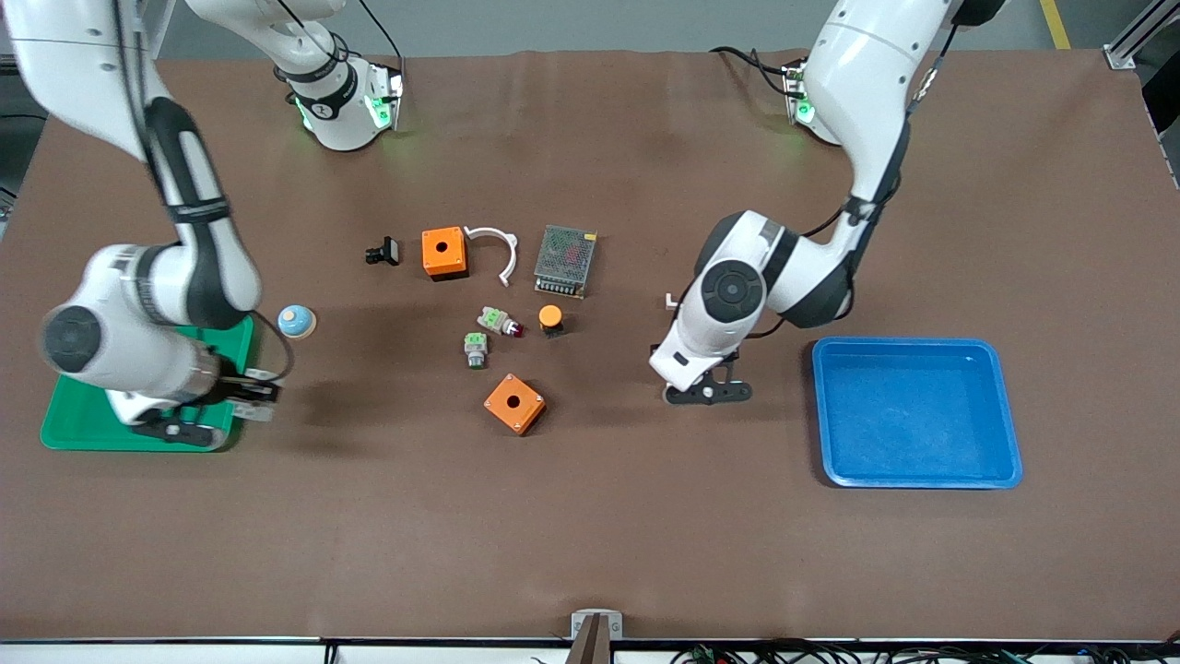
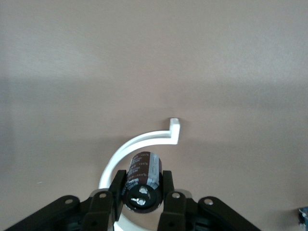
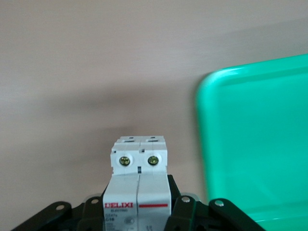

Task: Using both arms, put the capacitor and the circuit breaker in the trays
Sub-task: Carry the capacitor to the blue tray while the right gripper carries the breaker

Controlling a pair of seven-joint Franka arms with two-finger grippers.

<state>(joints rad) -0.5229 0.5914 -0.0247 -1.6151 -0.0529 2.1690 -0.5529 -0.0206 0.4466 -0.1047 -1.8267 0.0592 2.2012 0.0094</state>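
My left gripper point(image 1: 708, 395) hangs over bare table between the nearer orange box and the blue tray point(image 1: 913, 415). In the left wrist view it point(image 2: 143, 192) is shut on the capacitor point(image 2: 144, 175), a black cylinder with its silvery terminal end toward the camera. A white curved clip point(image 2: 144, 139) lies on the table under it. My right gripper point(image 1: 184, 430) is at the green tray point(image 1: 69, 424). In the right wrist view it point(image 3: 139, 207) is shut on the circuit breaker point(image 3: 139, 173), a light-grey block with a red label, over brown table beside the tray's rim point(image 3: 204, 144).
Mid-table lie two orange boxes point(image 1: 444, 252) point(image 1: 514, 403), a mesh-topped metal unit point(image 1: 565, 260), a white curved clip point(image 1: 498, 249), a black clip part point(image 1: 383, 251), two grey-and-green push-buttons point(image 1: 498, 321) point(image 1: 476, 349), an orange button point(image 1: 550, 318) and a blue-topped knob point(image 1: 297, 321).
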